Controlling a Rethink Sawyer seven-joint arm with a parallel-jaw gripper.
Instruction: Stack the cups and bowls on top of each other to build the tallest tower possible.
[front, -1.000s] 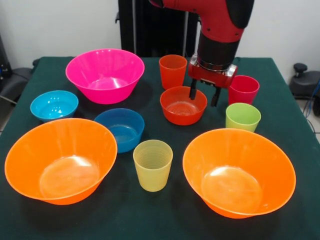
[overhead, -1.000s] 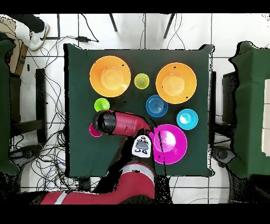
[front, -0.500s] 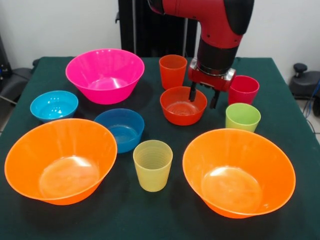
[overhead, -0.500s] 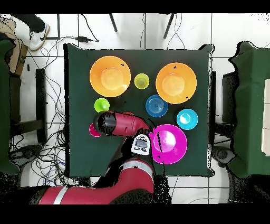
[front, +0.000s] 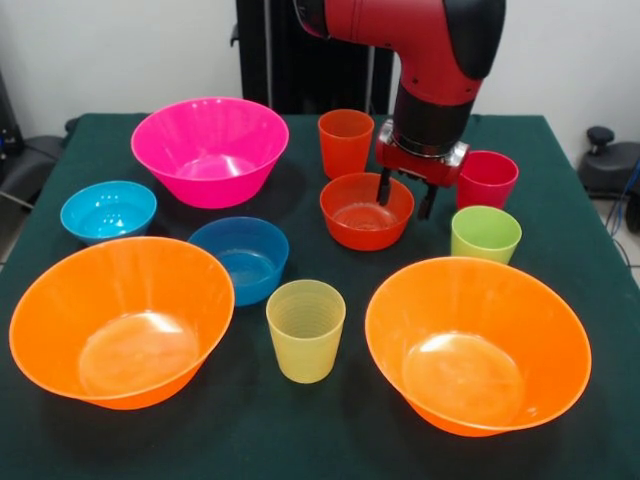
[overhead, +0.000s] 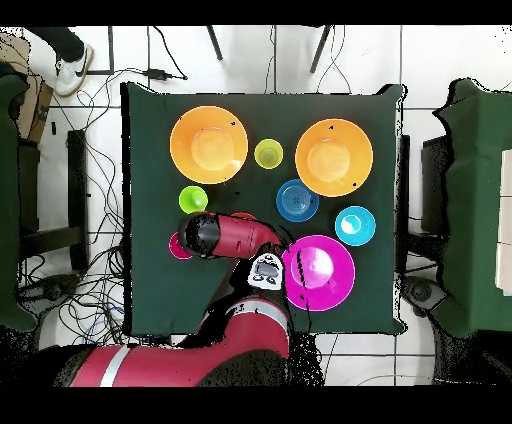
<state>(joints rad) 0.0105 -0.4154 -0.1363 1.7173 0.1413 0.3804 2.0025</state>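
The red and black arm's gripper (front: 404, 196) hangs over the right rim of the small red-orange translucent plastic bowl (front: 360, 215), its two dark fingers (front: 384, 186) spread apart, one over the bowl's inside and the other outside the rim, pinching nothing. Behind that bowl stands the orange tapered tumbler (front: 345, 140), and just right of the gripper the red-pink tumbler (front: 488, 177), with the lime green tumbler (front: 485, 233) in front of it. The ribbed pale yellow tumbler (front: 305, 328) stands between the two large orange bowls (front: 120, 320) (front: 478, 342) at the near edge of the dark green table (front: 560, 220). The large magenta pink bowl (front: 210, 148), light blue small bowl (front: 107, 210) and darker blue small bowl (front: 243, 256) sit on the left side (all ten pieces stand apart, none nested). In the overhead view the arm (overhead: 230, 235) covers the red-orange bowl
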